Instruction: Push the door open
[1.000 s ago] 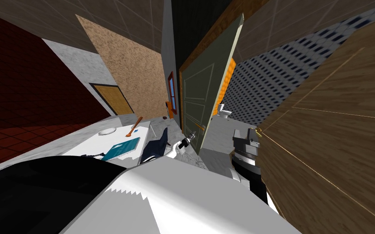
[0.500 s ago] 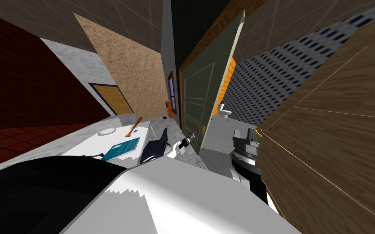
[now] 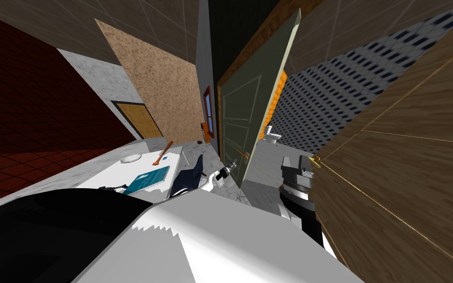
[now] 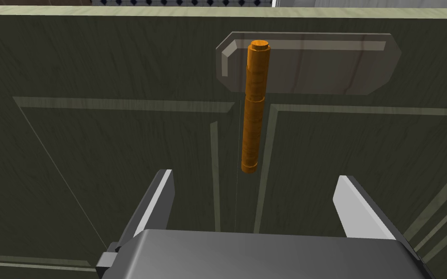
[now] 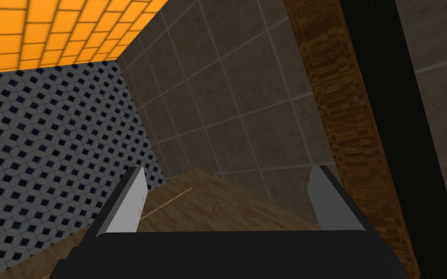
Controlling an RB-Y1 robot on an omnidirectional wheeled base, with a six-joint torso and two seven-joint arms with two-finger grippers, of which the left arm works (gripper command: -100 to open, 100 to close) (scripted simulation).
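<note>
Straight ahead of the left jaws, which are held open and empty, the door (image 4: 96, 145) is seen ajar. It is a dark green, rigid, panelled slab, judged heavy but free on its hinges. It is best pushed on the flat face beside the orange cylindrical handle (image 4: 252, 106) and grey plate (image 4: 343, 63). The right jaws are likewise spread, holding nothing.
</note>
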